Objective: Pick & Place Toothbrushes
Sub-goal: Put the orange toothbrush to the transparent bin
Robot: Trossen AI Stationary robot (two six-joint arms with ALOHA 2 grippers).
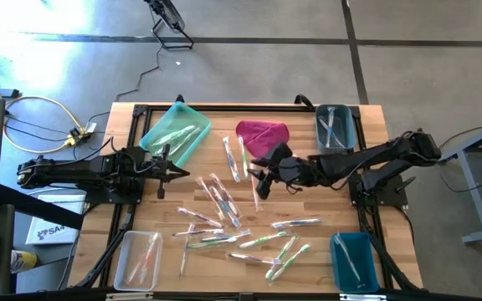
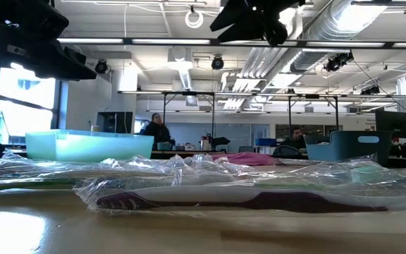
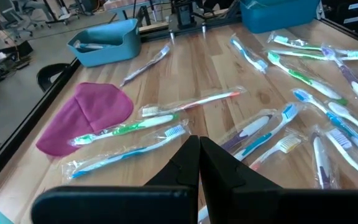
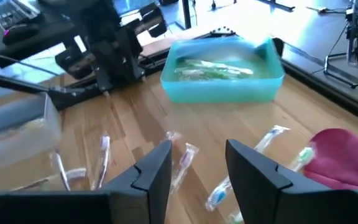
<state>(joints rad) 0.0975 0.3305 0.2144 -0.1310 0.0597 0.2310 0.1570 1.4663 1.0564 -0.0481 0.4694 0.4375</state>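
Observation:
Several wrapped toothbrushes (image 1: 228, 221) lie flat and scattered over the middle and near part of the wooden table (image 1: 325, 201); the left wrist view shows them as toothbrushes (image 3: 272, 121) with green, blue, pink and white handles. My right gripper (image 1: 259, 180) hovers high above the toothbrushes beside the magenta cloth (image 1: 262, 136), open (image 4: 197, 165), with nothing between its fingers. My left gripper (image 1: 174, 173) waits at the table's left side, shut (image 3: 199, 146), above the table and touching nothing.
A teal tray (image 1: 174, 134) with toothbrushes stands at the far left, a grey-blue bin (image 1: 335, 127) at the far right, a clear bin (image 1: 138, 259) at the near left, and a blue bin (image 1: 354, 259) at the near right. A purple-handled toothbrush (image 2: 259, 201) lies near the front edge.

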